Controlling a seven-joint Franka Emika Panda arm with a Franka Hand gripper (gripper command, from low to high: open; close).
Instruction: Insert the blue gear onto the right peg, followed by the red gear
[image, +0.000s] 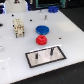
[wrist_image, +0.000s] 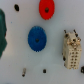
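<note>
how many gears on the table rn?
2. The blue gear lies flat on the white table; the red gear sits just in front of it, toward the grey plate. None seem hidden.

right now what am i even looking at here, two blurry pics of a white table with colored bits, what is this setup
This is a robot arm's workspace, shown by two cameras. The exterior view is from a camera off the arm, looking across a white table. The wrist view is from a camera on the arm's wrist, looking down at the same table.

On the table lie a flat blue gear, a smaller red gear beside it, and a grey plate with a black rim carrying two thin upright pegs. The peg toward the exterior view's right is where the gears are meant to go. A pale blocky object also stands there.

The gripper shows at the edge of both pictures, and both gears lie free.
</note>
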